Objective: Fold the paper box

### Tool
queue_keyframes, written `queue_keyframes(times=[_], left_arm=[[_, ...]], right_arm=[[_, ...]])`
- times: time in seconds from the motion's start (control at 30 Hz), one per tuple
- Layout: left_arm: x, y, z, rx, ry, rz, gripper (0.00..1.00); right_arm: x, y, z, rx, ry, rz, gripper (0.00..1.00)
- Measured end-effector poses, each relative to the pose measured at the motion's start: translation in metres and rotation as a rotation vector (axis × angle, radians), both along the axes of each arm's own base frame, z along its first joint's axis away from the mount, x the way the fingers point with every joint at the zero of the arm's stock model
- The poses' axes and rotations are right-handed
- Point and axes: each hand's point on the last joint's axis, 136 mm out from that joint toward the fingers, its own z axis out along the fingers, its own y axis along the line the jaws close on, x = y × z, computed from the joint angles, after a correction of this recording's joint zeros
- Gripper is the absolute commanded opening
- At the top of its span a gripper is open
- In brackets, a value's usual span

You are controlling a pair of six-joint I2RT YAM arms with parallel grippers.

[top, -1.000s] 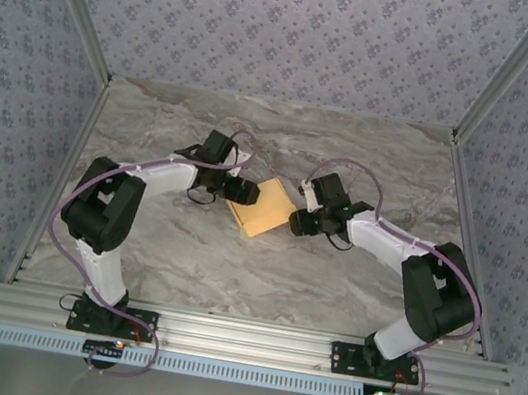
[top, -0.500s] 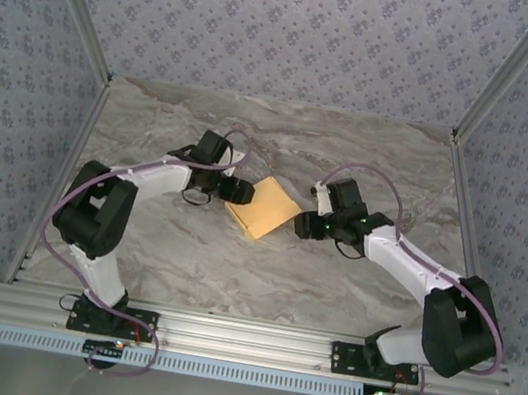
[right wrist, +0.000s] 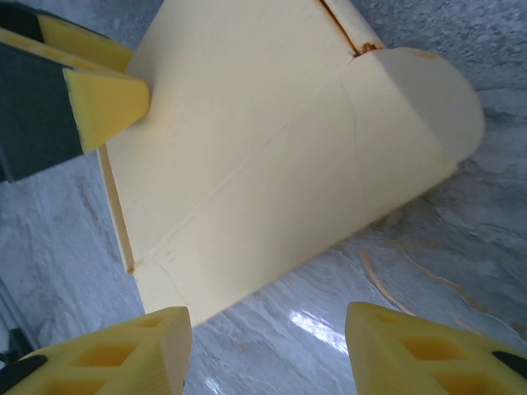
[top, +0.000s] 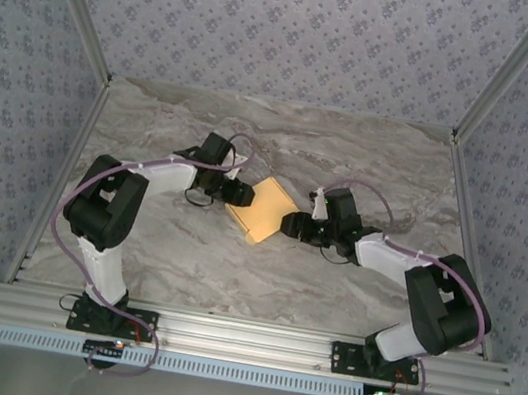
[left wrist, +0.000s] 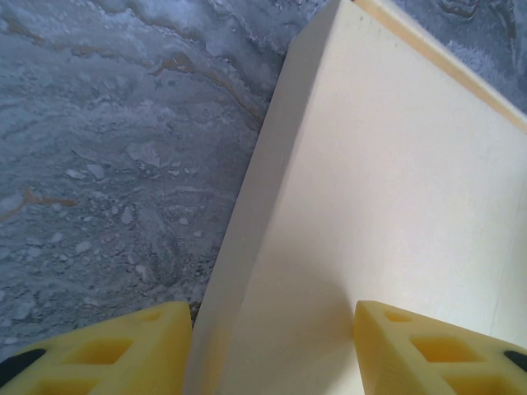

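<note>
Item: paper box (top: 264, 210), yellow-orange card, lying on the marble-patterned table (top: 372, 155) near its middle, one corner turned toward the arm bases. It sits between the two arm ends.

Condition: folded to a flattish, squarish form. A narrow side face (left wrist: 247, 214) runs along one edge in the left wrist view. A rounded flap (right wrist: 432, 99) sticks out at one corner, and a crease crosses the broad face.

Fitting one: left gripper (top: 246, 195), at the box's upper left edge. Its yellow fingers stand apart, one outside the side face and the other over the top face. I cannot tell whether either pad presses on the card. Seen from the right wrist, one fingertip (right wrist: 111, 99) lies against the far edge of the box.

Fitting two: right gripper (top: 285, 223), at the opposite, lower right edge. Its fingers are spread with bare table between them; the box lies just ahead of the tips, apart from them.

Surroundings: wallpapered walls (top: 294, 20) on three sides; an aluminium rail (top: 251, 337) along the near edge, carrying both arm bases.
</note>
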Motion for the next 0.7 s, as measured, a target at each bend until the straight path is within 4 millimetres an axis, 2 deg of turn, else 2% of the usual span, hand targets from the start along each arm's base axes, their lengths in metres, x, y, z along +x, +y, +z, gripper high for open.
queue_keyframes(times=[0.2,0.57,0.7], left_arm=[[-0.007,0.000,-0.001,-0.038,0.017,0.027,0.54],[-0.013,0.001,-0.001,-0.079,0.040,0.075,0.50],[-0.013,0.000,-0.001,-0.085,0.042,0.084,0.50]], right_arm=[[0.008,0.010,-0.003,0.079,0.021,-0.034,0.49],[0.012,0.013,-0.014,0.131,0.037,-0.078,0.44],[0.012,0.014,-0.013,0.157,0.027,-0.087,0.38]])
